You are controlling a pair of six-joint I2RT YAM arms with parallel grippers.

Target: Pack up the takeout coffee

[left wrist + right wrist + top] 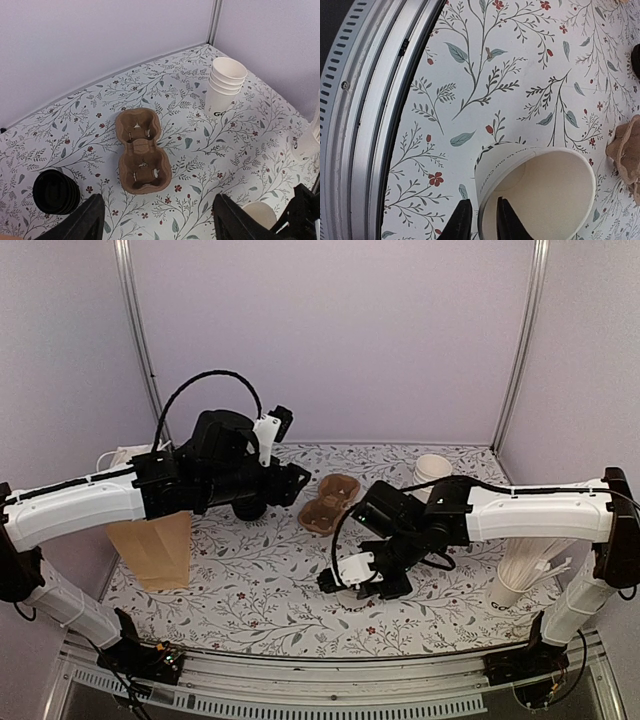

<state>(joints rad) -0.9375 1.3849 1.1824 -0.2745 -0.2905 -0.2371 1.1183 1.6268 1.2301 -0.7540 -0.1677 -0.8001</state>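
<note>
Cup (545, 195) rim in right gripper (483, 212), jaws narrow, hold uncertain — left gripper (157, 222) wide, empty

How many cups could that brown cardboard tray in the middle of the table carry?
2. The cardboard cup carrier has two pockets: the far pocket and the near pocket. Both look empty. The left wrist view shows the whole carrier, so no pocket is hidden.

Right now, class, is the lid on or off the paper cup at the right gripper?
Off. The right wrist view shows the cup with an open rim and bare white interior; black lids sit stacked elsewhere.
</note>
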